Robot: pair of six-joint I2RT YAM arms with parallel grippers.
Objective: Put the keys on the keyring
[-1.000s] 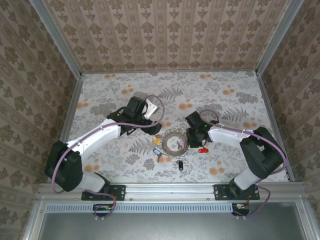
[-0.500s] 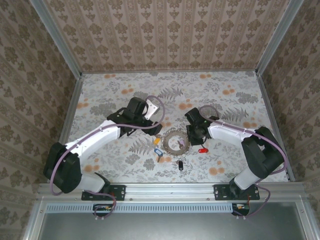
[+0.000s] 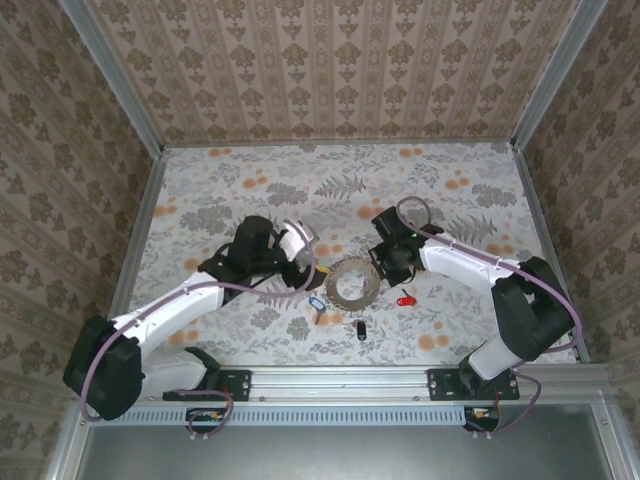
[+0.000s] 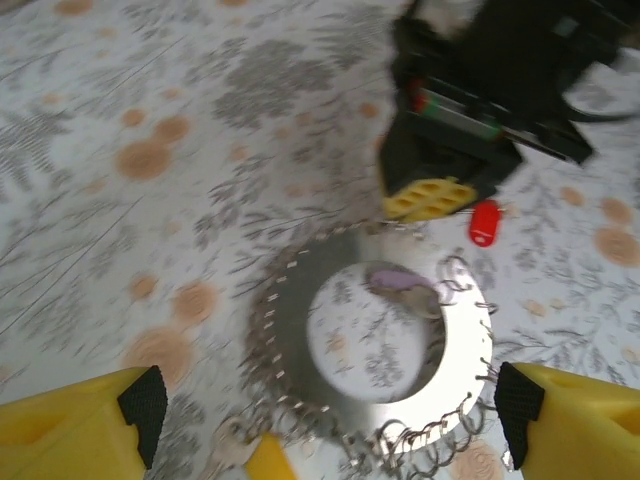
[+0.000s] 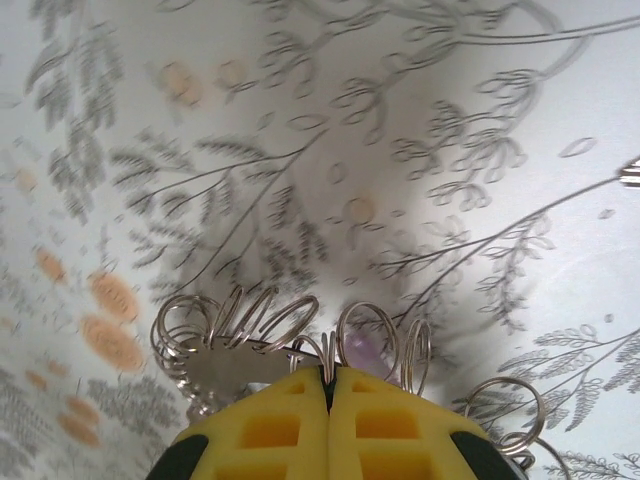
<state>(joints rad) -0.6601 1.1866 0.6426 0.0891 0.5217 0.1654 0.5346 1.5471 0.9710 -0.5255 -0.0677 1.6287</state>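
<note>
The keyring (image 3: 352,283) rim is clamped by the closed right gripper (image 5: 328,390), presumably for steadying; the left gripper (image 3: 301,271) is held wide open, empty.

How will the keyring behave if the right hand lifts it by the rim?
The keyring looks like a flat, thin metal band, so it probably stays stiff rather than sagging. Its small wire loops stand loosely along the rim and will likely swing and snag. Pinched at one edge by the right hand, it may tilt or slip.
</note>
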